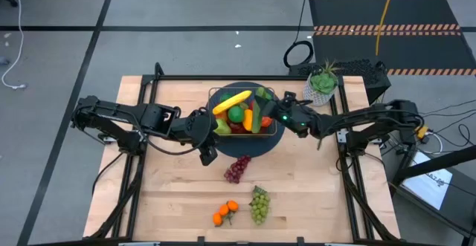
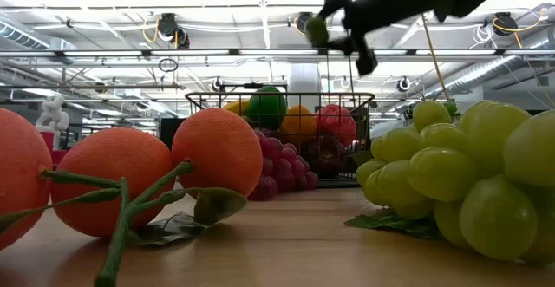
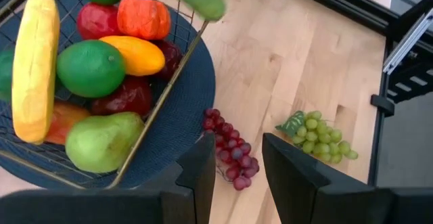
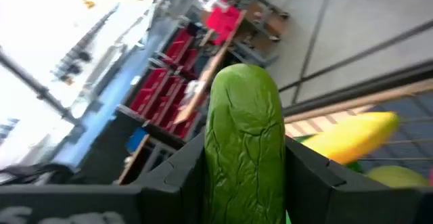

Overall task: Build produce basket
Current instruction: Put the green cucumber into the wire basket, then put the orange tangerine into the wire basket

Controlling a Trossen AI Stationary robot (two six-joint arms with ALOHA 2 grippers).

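The wire basket [image 1: 277, 131] stands on a round dark mat [image 1: 256, 148] at the table's middle. It holds a banana [image 1: 231, 101], a lime [image 1: 236, 114], a pear [image 3: 101, 143] and several other pieces. My right gripper [image 1: 271, 109] is over the basket's right side, shut on a green cucumber [image 4: 245, 143], high above the basket in the low view [image 2: 317, 29]. My left gripper [image 3: 237, 170] is only partly open and empty over the mat's near-left edge [image 1: 208, 155]. Purple grapes [image 1: 237, 169], green grapes [image 1: 259, 204] and oranges [image 1: 225, 213] lie on the table. My right gripper pinches the cucumber's sides [image 4: 216, 163] between its two fingers, coming from the table's right. The cucumber lies across the fingers and sticks out past them. It is lifted clear above the basket.
A potted plant [image 1: 323, 82] stands at the table's far right corner. The grapes and oranges lie on the near half of the table, in front of the mat. Bare wood [image 1: 171, 194] lies to the near left and near right.
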